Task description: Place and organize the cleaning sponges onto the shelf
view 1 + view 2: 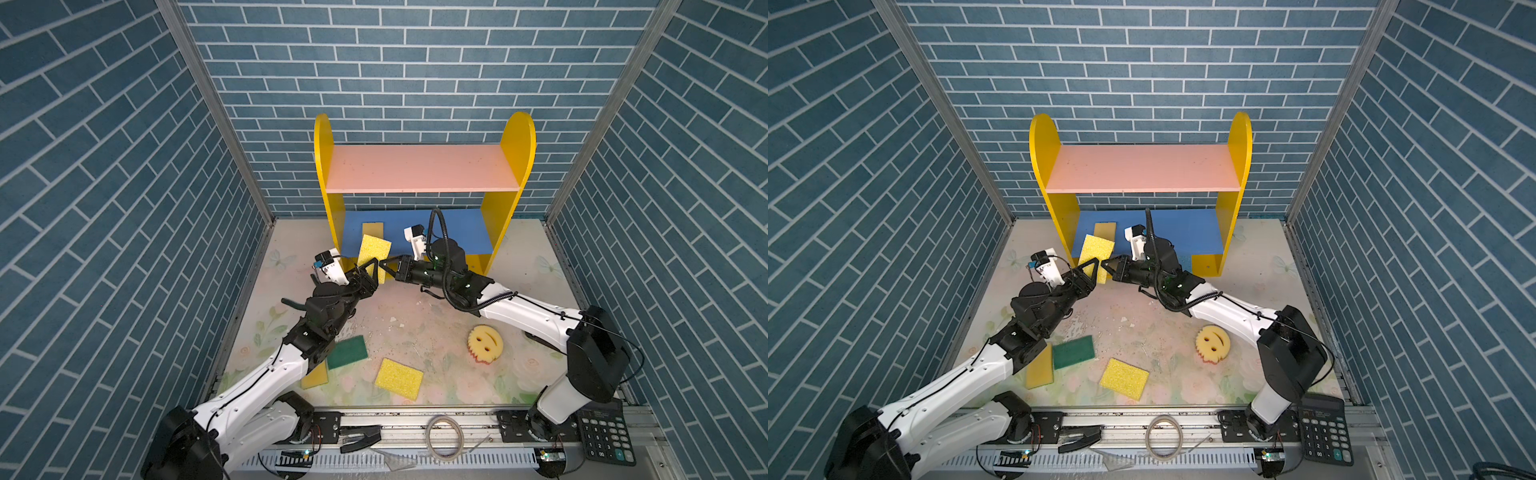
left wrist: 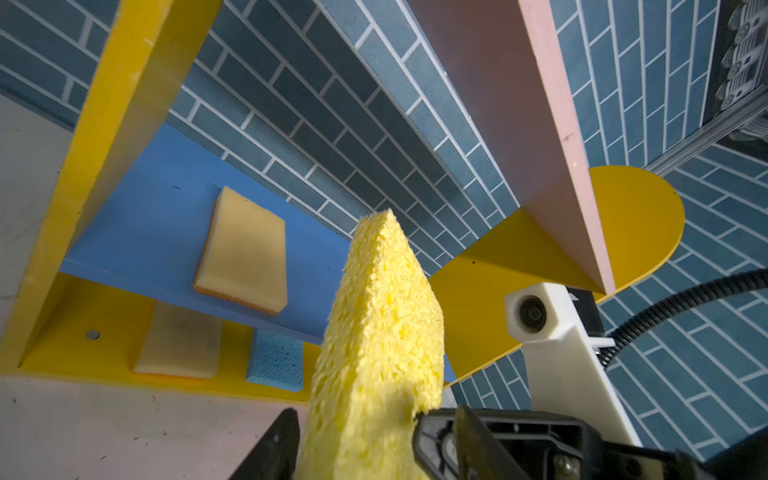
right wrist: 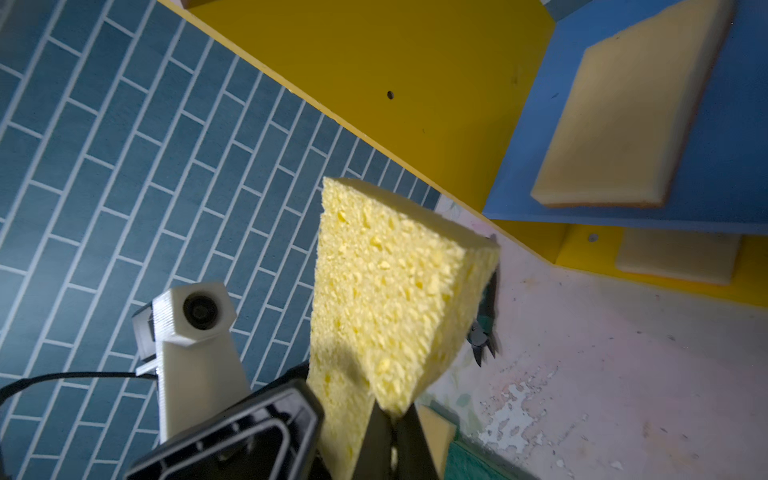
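A porous yellow sponge [image 1: 374, 249] [image 1: 1096, 249] stands on edge in the air before the shelf [image 1: 419, 168]. My right gripper [image 1: 385, 266] [image 3: 392, 411] is shut on its lower corner [image 3: 386, 291]. My left gripper [image 1: 370, 269] [image 2: 355, 415] is open, its fingers [image 2: 278, 444] astride the same sponge [image 2: 382, 332] without pressing it. A tan sponge [image 1: 372, 230] [image 2: 245, 253] lies on the blue board; another tan one [image 2: 178, 340] and a light blue one [image 2: 276, 361] lie on the yellow base. On the table lie a green-topped sponge [image 1: 347, 353], a yellow one [image 1: 399, 379], an orange-yellow one [image 1: 316, 374] and the smiley sponge [image 1: 484, 343].
The pink top board [image 1: 1142, 168] is bare. A black calculator [image 1: 604, 434] sits at the front right by the right arm's base. A cable ring [image 1: 444, 436] and a black tool [image 1: 361, 440] lie on the front rail. Brick-patterned walls close in three sides.
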